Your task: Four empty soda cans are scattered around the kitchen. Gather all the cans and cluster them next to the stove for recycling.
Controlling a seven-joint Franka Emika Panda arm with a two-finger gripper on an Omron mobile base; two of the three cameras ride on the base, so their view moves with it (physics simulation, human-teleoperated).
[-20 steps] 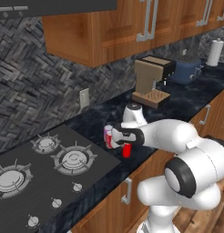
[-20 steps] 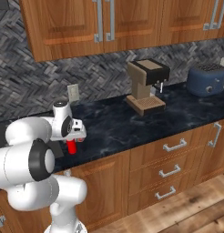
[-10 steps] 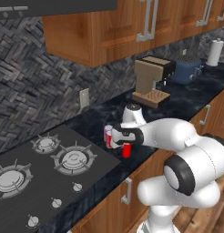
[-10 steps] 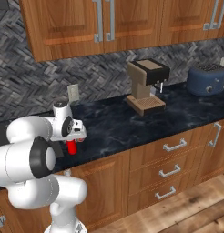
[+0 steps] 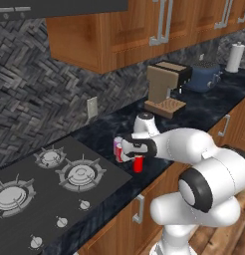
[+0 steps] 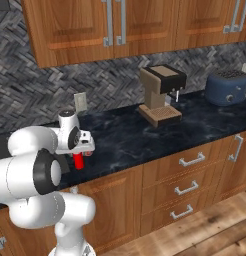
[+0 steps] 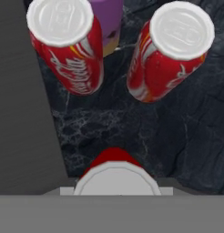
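The gripper (image 5: 138, 158) hangs over the black marbled worktop (image 6: 145, 140) just right of the stove (image 5: 50, 184), its fingers clenched on a red soda can (image 5: 138, 164) held upright near the worktop's front edge. In the hand view this held can (image 7: 114, 175) sits at the bottom. Beyond it stand two more red cans (image 7: 68, 43) (image 7: 170, 48), upright and apart from each other. A paler pink-purple can (image 7: 107, 20) stands behind them, largely hidden.

Step in hand: placement of the last can beside the cluster next to the stove. Whether its base already touches the worktop cannot be confirmed from these views; it appears close.

Next move: seat the can flat, release the fingers, then lift straight up to avoid tipping the neighbouring cans.
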